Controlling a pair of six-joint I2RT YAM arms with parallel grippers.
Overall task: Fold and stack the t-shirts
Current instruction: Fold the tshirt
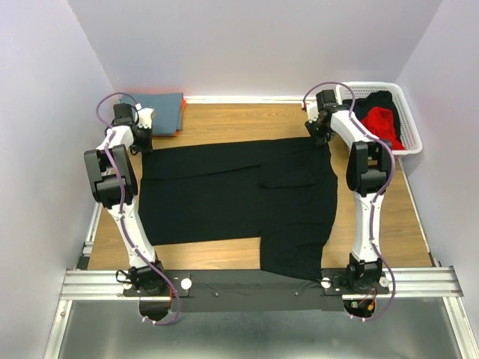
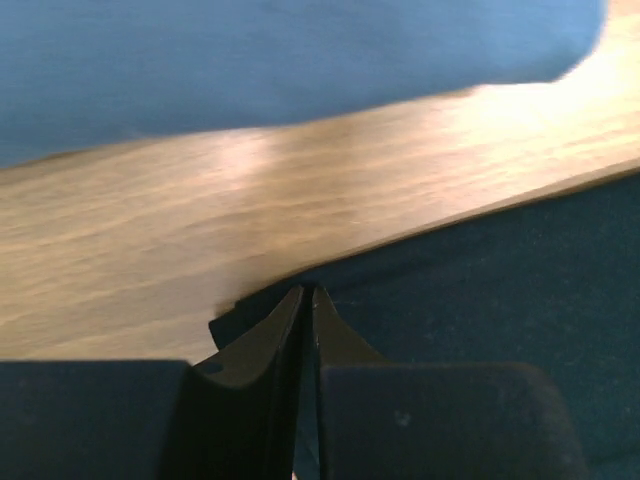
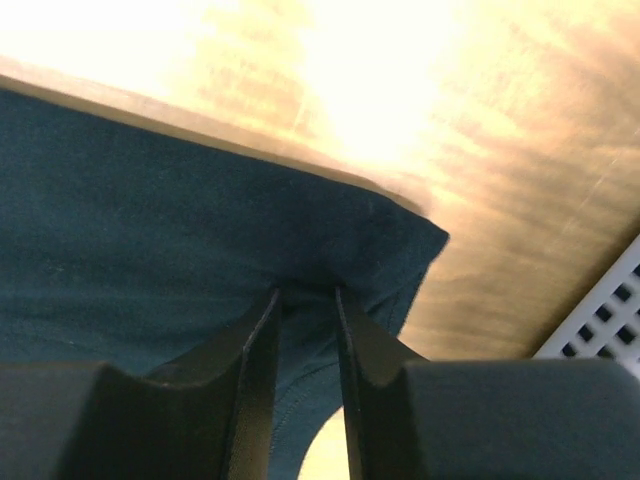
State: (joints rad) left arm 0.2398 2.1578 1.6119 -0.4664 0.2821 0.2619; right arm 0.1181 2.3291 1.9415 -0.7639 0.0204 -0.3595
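Observation:
A black t-shirt (image 1: 239, 194) lies spread flat on the wooden table, with one part hanging toward the near edge. My left gripper (image 1: 144, 143) is at its far left corner. In the left wrist view the jaws (image 2: 307, 292) are shut on the edge of the dark cloth (image 2: 480, 290). My right gripper (image 1: 323, 137) is at the far right corner. In the right wrist view it (image 3: 307, 295) is opening at a fold of the shirt (image 3: 150, 210) near the corner.
A folded blue-grey shirt (image 1: 159, 105) lies at the back left, and shows in the left wrist view (image 2: 250, 50). A white basket (image 1: 408, 123) at the back right holds black and red garments (image 1: 382, 123). Its rim shows in the right wrist view (image 3: 610, 310). Walls enclose three sides.

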